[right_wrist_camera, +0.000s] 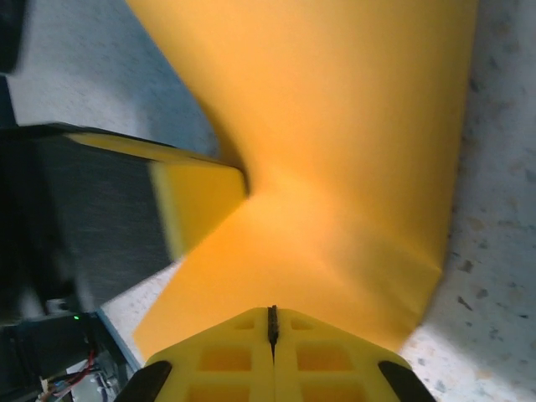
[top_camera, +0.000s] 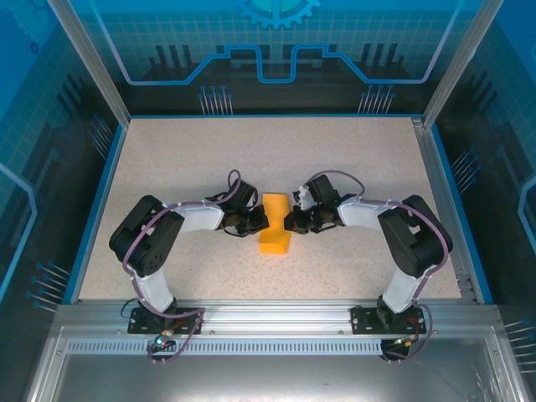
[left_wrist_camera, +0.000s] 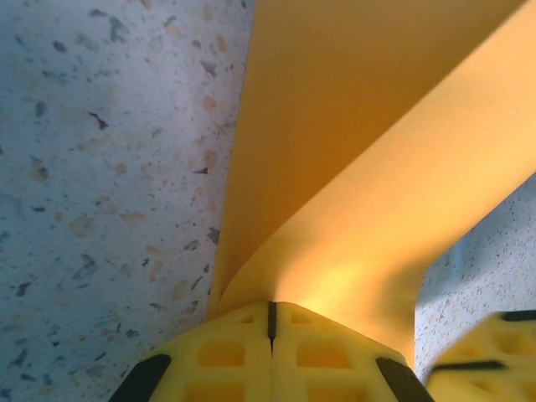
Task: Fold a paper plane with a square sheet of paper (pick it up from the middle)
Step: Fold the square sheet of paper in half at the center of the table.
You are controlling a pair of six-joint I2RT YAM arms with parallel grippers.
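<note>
as jaws press shut, left end effector (top_camera: 258,223) and right end effector (top_camera: 291,223) each pinch orange sheet (top_camera: 275,226) edge.

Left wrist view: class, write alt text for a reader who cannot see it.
A thin bright orange paper sheet curves up and away from the left gripper, whose yellow jaws are shut on its edge at the bottom. A speckled pale table lies beneath.
</note>
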